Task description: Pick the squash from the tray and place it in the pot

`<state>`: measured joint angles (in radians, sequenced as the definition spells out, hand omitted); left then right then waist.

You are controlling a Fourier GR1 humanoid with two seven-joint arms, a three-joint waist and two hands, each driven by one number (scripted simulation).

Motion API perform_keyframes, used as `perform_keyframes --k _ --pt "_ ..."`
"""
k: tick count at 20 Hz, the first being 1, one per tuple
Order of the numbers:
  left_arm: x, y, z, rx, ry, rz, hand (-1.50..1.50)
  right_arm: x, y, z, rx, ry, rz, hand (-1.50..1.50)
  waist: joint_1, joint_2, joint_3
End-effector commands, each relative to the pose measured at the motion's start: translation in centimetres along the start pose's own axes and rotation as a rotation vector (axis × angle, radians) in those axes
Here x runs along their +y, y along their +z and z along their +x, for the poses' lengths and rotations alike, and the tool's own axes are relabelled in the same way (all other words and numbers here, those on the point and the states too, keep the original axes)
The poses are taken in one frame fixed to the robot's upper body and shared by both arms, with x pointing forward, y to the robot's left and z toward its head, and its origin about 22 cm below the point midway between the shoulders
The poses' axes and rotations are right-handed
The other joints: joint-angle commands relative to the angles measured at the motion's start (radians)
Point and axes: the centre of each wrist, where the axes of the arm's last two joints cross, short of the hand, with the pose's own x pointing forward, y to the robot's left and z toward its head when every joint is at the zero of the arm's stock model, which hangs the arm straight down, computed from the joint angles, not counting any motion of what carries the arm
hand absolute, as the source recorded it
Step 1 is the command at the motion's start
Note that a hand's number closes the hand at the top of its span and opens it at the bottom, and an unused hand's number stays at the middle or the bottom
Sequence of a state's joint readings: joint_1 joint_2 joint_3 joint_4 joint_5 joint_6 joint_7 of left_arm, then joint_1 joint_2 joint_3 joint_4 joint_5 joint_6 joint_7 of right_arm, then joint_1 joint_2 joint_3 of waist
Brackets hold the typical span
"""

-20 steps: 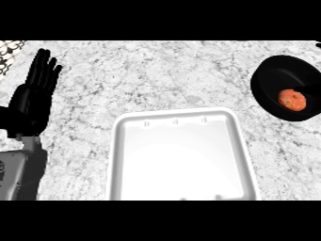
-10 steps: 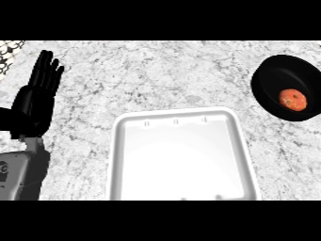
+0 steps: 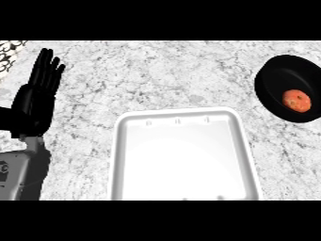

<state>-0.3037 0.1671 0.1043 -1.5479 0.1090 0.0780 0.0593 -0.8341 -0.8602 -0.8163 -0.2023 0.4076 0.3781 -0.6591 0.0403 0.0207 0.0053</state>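
Marble counter (image 3: 170, 80) — white tray (image 3: 243, 136) at 6 o'clock. Squash (image 3: 297, 100) inside black pot (image 3: 274, 80) at 2 o'clock. Left hand (image 3: 36, 96) at 9 o'clock — fingers straight, upright, holding nothing.

Views: one only, the head view; no second view shares the scene.
Position: above the surface (image 3: 163, 80), at the robot's head.
Facing: steeply downward and away from the robot's body.
Nearness: close enough that the tray (image 3: 241, 141) fills the lower middle, its near edge cut off.
Left edge: the left hand (image 3: 36, 96) and its forearm enter from below.
Right edge: the pot (image 3: 277, 80) sits against the border, partly cut.
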Motion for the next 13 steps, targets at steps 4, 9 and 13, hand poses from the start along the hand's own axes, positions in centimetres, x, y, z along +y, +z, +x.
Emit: perform_keyframes --k 4,9,13 --pt "0.5 -0.1 -0.1 -0.010 0.004 -0.011 0.00 -4.1 2.9 -0.2 -0.022 -0.018 -0.062 -1.50 0.010 0.008 0.003" --pt "0.0 0.7 -0.8 -0.013 0.011 -0.014 0.00 -7.3 3.9 1.5 -0.005 -0.020 -0.068 -1.50 0.019 0.010 0.005" --pt "0.4 -0.1 0.0 -0.015 0.018 -0.023 0.00 -8.0 4.4 1.7 -0.010 -0.002 -0.093 -1.50 0.023 0.012 0.006"
